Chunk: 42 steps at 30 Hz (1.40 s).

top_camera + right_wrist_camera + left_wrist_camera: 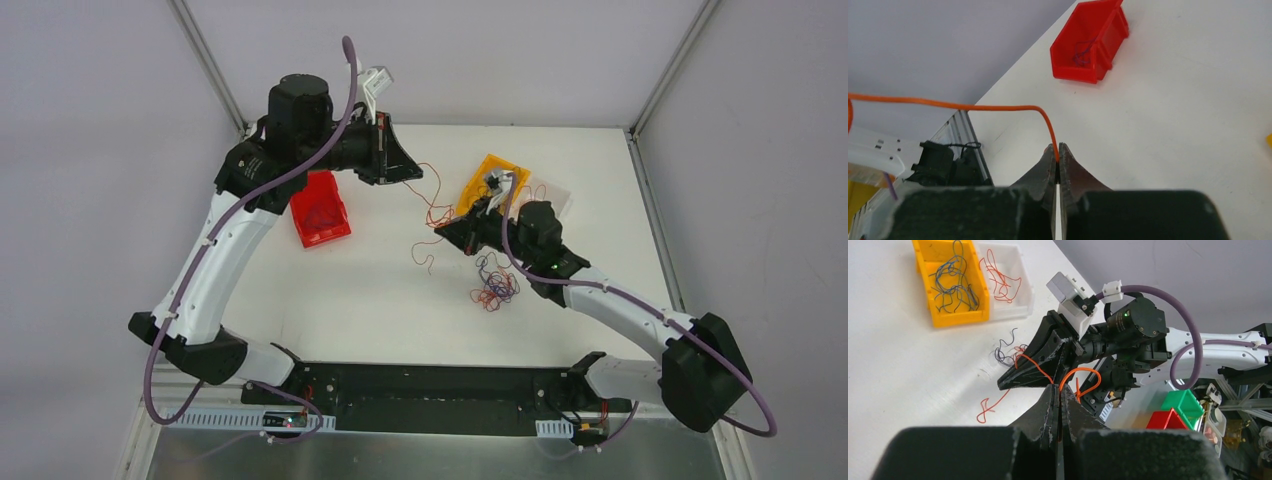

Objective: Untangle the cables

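The left tool [1059, 390] is pinched shut on an orange cable [1079, 371]; the right tool [1058, 148] pinches it too. The other cables [492, 288] lie on the counter [350, 300], near its middle. A hard pull could snap it or let it slip.

A bundle of cables [493, 285] is lying on the table [380, 300]. The first bin [320, 210] is sitting well left of the bundle; the second bin [487, 168] is standing behind it, the third bin [560, 197] adjoining the second's right side.

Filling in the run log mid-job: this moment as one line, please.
left tool: shut on orange wire | right tool: shut on orange wire | tangle: not held
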### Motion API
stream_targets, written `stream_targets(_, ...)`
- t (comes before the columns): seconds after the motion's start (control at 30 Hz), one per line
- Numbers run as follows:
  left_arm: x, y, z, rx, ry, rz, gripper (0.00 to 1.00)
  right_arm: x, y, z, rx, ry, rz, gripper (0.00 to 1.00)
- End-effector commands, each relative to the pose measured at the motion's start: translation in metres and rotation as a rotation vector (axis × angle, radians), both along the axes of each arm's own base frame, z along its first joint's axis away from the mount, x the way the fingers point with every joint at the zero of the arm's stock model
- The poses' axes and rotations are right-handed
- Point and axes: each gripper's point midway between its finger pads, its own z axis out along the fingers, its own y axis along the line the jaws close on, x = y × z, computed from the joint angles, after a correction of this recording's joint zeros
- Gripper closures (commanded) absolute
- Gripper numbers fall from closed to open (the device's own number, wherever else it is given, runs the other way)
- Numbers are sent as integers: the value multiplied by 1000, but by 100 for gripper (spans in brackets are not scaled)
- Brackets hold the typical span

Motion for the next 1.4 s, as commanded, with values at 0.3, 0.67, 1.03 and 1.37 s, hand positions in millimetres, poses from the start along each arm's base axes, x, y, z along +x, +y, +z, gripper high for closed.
stream_targets(0.3,96,-65,-68,38,63,65,100,95,-137,30,98,180,-686,100)
stream_targets(0.67,172,-182,-129,-25,67,33,100,154,-248,-17,109,401,-1035,100)
stream_targets(1.03,211,-238,-228,42,31,77,100,178,-291,-70,13,504,-1139,100)
stream_targets(1.37,198,-260,-274,166,-23,115,98,184,-282,-92,-145,523,-1148,100)
